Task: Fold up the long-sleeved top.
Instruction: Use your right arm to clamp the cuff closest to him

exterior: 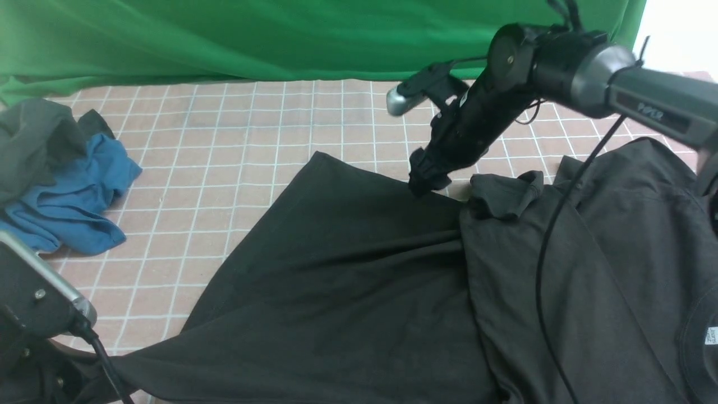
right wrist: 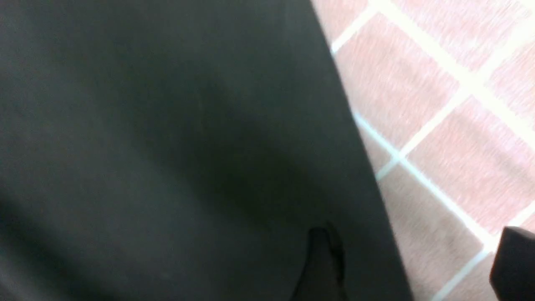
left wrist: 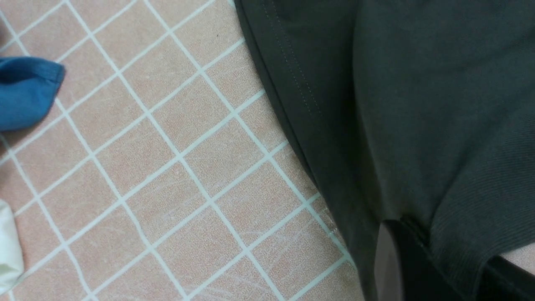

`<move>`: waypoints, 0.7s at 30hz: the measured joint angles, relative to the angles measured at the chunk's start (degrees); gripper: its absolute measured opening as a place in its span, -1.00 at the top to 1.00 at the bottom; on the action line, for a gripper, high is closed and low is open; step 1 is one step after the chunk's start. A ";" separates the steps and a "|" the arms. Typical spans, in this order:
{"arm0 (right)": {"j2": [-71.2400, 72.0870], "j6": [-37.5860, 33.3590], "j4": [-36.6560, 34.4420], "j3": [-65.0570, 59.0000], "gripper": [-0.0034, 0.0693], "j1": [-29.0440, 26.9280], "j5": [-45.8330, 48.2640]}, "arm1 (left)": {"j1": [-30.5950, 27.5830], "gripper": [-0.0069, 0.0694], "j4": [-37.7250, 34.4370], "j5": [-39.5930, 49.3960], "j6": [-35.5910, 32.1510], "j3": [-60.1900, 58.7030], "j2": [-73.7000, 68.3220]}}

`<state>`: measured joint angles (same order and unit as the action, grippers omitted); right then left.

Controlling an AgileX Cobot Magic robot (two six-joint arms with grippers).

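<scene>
The long-sleeved top (exterior: 359,292) lay spread on the tiled table (exterior: 224,140). Its collar was at your near right and its hem pointed to the left, so its long axis ran across the table from right to left. One sleeve (exterior: 505,193) was already folded in over the body.

Your right end effector (exterior: 427,182) stood low at the far side edge of the top, between the far hem corner and the folded sleeve. It was open. In the right wrist view one finger (right wrist: 319,267) was over the black cloth and the other finger (right wrist: 514,263) was over bare tile, so the edge passed between them. The cloth lay on the near side of this end effector, toward you.

Your left end effector (left wrist: 403,242) was closed, and it seemed to pinch the near hem corner, because the cloth ran tight to the near left.

I judge that the right arm was the nearer one for the far edge, and it needed only to close there. The blue garment (exterior: 78,196) and the dark grey-green garment (exterior: 33,140) lay piled together, at the far left.
</scene>
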<state>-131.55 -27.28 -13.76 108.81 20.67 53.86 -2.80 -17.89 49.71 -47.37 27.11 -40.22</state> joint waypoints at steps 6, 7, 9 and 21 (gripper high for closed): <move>-1.39 0.98 2.12 0.05 -0.53 1.43 1.77 | 0.00 0.76 0.00 -0.43 0.12 0.00 0.00; -1.51 0.98 2.36 0.00 -0.51 1.71 1.50 | 0.00 0.76 0.00 -0.54 0.12 0.00 0.00; -1.58 0.98 2.91 0.00 -0.45 1.90 1.09 | 0.00 0.76 0.00 -0.81 0.12 0.00 0.00; -1.89 3.77 2.69 0.06 0.72 2.50 -0.80 | 0.00 0.76 0.00 -0.87 0.38 0.00 0.00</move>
<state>-133.44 -23.52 -11.06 108.87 23.17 53.05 -2.80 -17.89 48.84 -46.99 27.11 -40.22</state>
